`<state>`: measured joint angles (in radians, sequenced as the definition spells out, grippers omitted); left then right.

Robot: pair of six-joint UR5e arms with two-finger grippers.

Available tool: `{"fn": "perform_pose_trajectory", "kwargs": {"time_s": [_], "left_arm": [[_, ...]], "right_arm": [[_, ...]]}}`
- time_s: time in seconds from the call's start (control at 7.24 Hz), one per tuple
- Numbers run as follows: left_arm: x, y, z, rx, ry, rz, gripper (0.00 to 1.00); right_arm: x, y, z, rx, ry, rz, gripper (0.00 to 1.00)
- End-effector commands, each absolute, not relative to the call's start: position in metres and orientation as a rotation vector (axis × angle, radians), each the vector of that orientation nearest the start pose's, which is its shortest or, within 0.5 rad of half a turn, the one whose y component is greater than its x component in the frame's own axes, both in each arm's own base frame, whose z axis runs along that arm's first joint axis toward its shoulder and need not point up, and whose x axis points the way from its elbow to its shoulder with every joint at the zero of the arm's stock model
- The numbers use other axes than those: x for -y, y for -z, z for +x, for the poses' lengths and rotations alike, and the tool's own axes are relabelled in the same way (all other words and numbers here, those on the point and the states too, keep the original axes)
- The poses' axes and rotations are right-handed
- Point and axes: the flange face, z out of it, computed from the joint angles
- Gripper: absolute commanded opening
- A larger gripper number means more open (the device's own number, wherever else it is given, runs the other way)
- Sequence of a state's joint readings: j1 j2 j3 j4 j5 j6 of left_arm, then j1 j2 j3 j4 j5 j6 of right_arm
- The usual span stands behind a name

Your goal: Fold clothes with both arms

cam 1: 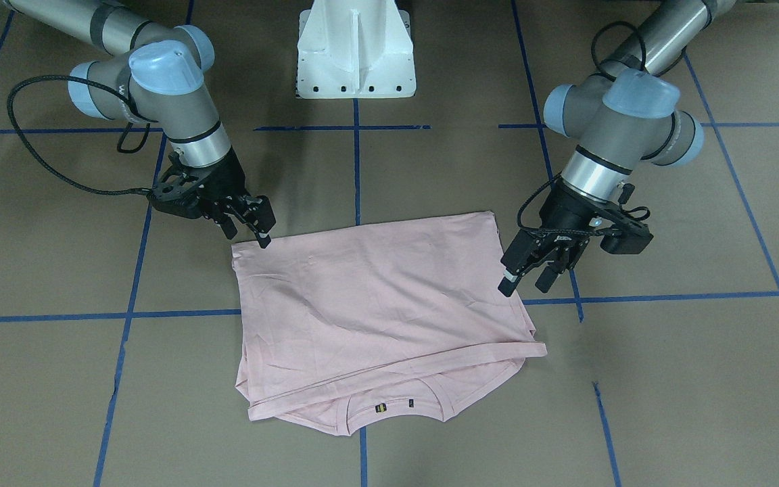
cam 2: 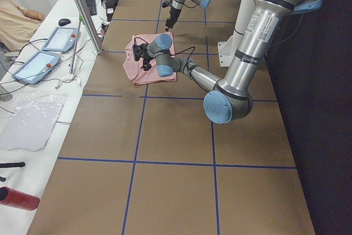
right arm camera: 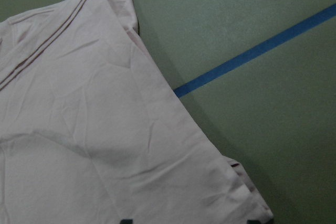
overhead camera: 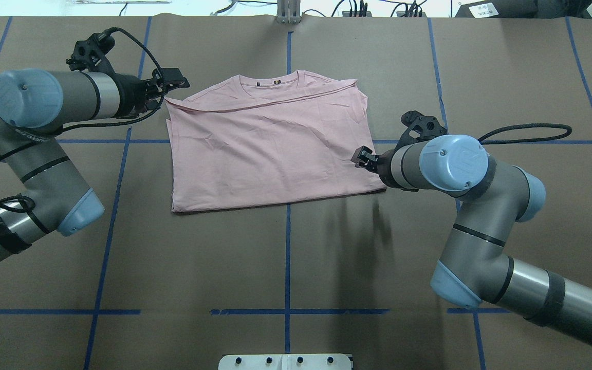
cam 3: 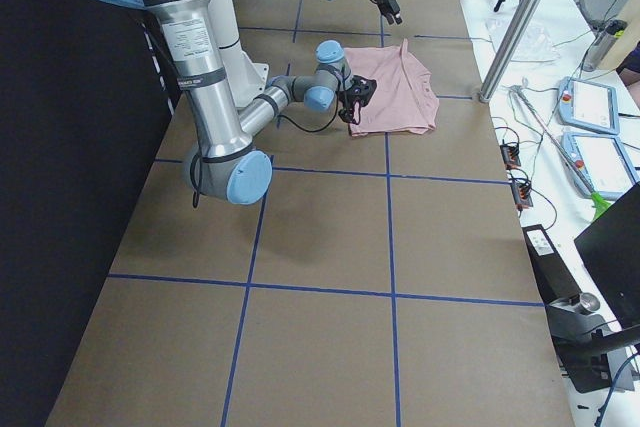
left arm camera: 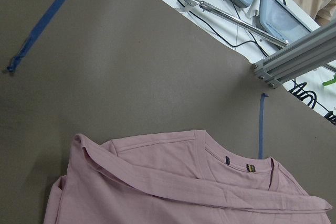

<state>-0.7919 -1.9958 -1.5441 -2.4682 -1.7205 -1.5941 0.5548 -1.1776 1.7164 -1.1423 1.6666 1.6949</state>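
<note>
- While they hang just over the near corner of the shirt (cam 1: 376, 291), the right fingers (cam 1: 264, 226) stand spread wide and hold nothing. The wrist view shows both tips apart above the cloth.
- The left fingers (cam 1: 510, 269) are likewise parted and empty, poised just beside the opposite side edge and apparently off the cloth.
- Likely trouble: a pinch that takes only the top layer would let the lower ones slide and undo the fold. Tips pressing down first could shove the edge into a bunch.
- Another risk: the two sets seem to sit at unequal points along their sides, so a lift from here could skew the next fold.
- The shirt looks folded once, plain pink side up and lightly creased. Its hem (cam 1: 396, 380) lies slantwise just short of the collar (overhead camera: 267, 80).
- It lies flat at the middle of the table (cam 1: 667, 379), between the two sets of fingers.
</note>
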Motion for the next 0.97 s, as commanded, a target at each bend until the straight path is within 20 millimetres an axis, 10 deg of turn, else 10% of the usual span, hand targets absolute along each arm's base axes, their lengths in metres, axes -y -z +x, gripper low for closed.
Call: {"fn": "perform_pose_trajectory", "kwargs": {"time_s": [0.0,0.83], "left_arm": [[0.552,-0.328,0.379,-1.269,0.608,0.375,1.00],[0.553,-0.330,0.380,-1.263,0.621,0.380,1.00]], "right_arm": [[0.445,-0.345,-0.485,0.937,-0.577,0.116,0.70],[0.442,-0.369,-0.477,0.898,-0.584,0.106,0.63]]}}
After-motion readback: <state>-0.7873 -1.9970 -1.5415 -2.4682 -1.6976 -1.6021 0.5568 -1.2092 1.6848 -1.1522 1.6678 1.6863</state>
